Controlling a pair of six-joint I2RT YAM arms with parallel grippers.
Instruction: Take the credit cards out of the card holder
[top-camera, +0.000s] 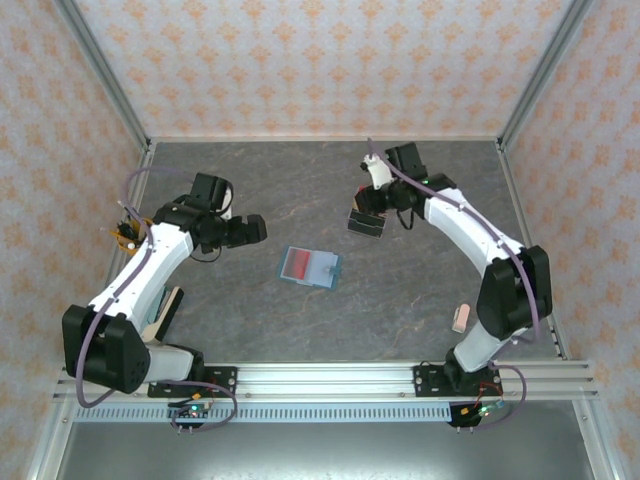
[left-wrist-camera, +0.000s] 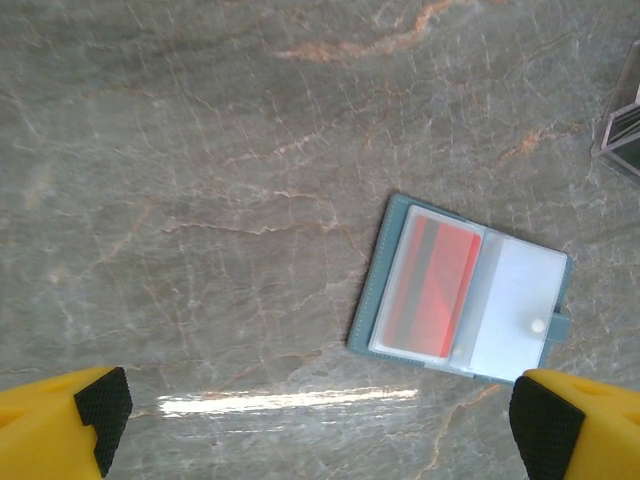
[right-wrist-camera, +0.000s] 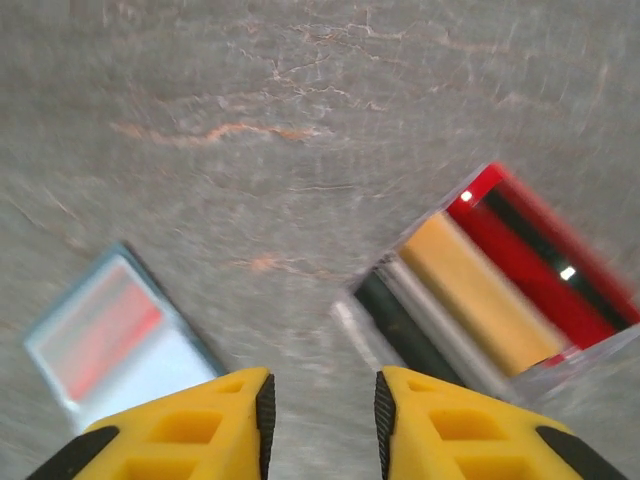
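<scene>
Card holder (top-camera: 310, 267) lies open and flat on the table (top-camera: 400, 300), near its middle, between the two arms and touched by neither. Left wrist view: one red card (left-wrist-camera: 435, 288) sits under the clear sleeve of one leaf; the other leaf shows pale blue, with a snap tab at its outer edge. Left gripper (left-wrist-camera: 320, 425) hovers above the table near the holder, jaws spread wide, nothing between them. Right gripper (right-wrist-camera: 320, 420) is farther back on the right side, jaws narrowly apart, bare table showing in the gap, nothing gripped. Just beside it is a clear plastic box (right-wrist-camera: 590, 362) with credit cards (right-wrist-camera: 480, 295) inside, side by side: red, tan, grey, dark. That view is blurred, so the card count is uncertain. Small pink block (top-camera: 460, 318) lies near the right arm's base, well apart from the holder
</scene>
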